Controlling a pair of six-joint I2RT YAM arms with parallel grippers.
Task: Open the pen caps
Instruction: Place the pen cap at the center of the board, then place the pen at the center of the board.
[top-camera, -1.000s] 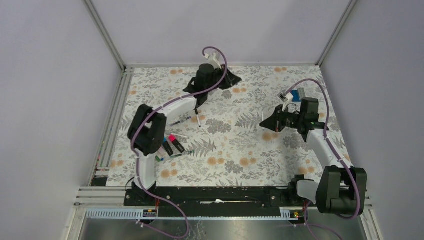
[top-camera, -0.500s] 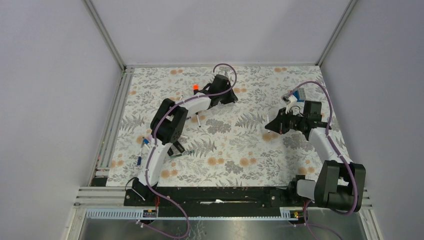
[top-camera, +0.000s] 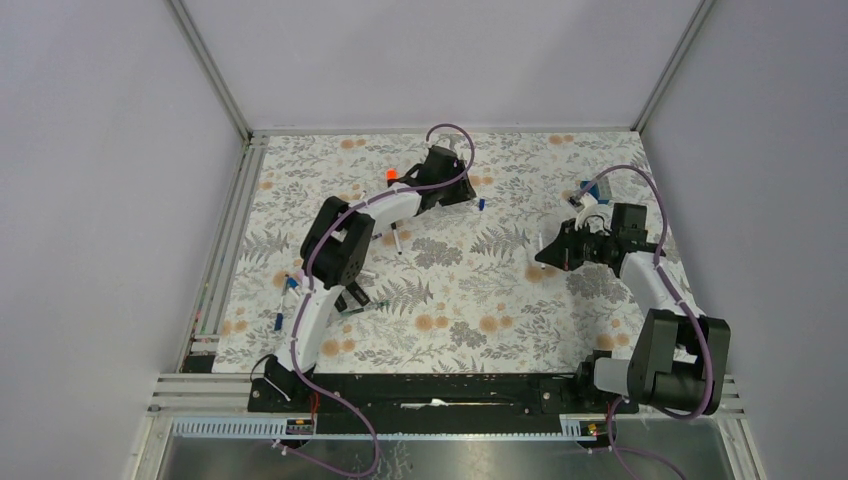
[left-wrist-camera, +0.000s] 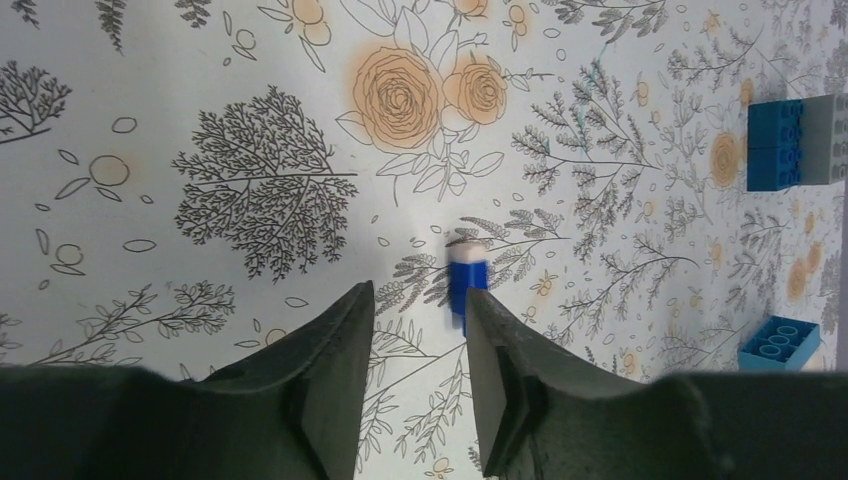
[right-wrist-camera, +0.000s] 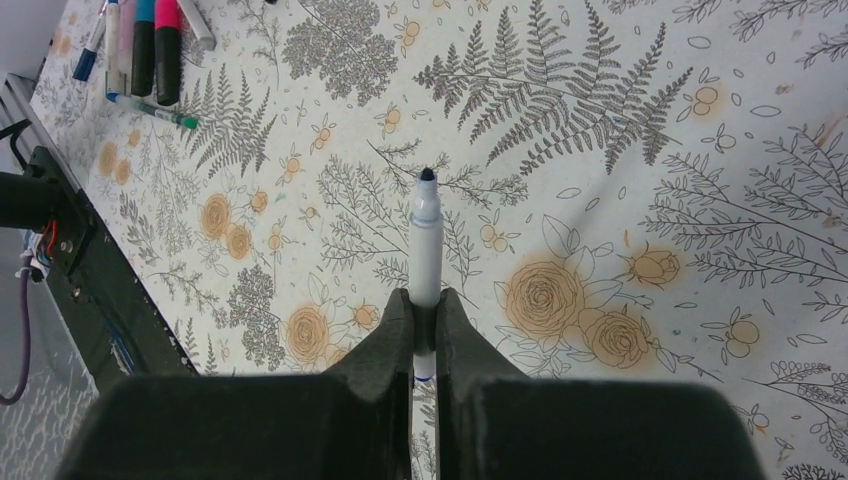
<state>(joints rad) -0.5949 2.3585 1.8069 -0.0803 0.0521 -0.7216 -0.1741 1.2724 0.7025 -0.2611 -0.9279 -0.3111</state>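
Well, the left gripper (left-wrist-camera: 417, 296) hangs part-open and empty just over the small blue cap (left-wrist-camera: 467, 278) lying on the floral tablecloth (left-wrist-camera: 200, 90). The right gripper (right-wrist-camera: 425, 305) pinches the uncapped white pen (right-wrist-camera: 425, 235). I'd lift the left straight up so nothing nudges that cap.

Place: robot test cell in a lab.
Walls: plain grey panels (top-camera: 100, 200) on three sides, joined by aluminium frame posts (top-camera: 208, 68).
Table: floral-print cover (top-camera: 470, 300), metal rails (top-camera: 222, 262) along its left edge.
Robots: left arm (top-camera: 330, 250) and right arm (top-camera: 650, 285) bolted to a black base bar (top-camera: 440, 392) at the near edge, with purple cables (top-camera: 622, 167) looped along them.
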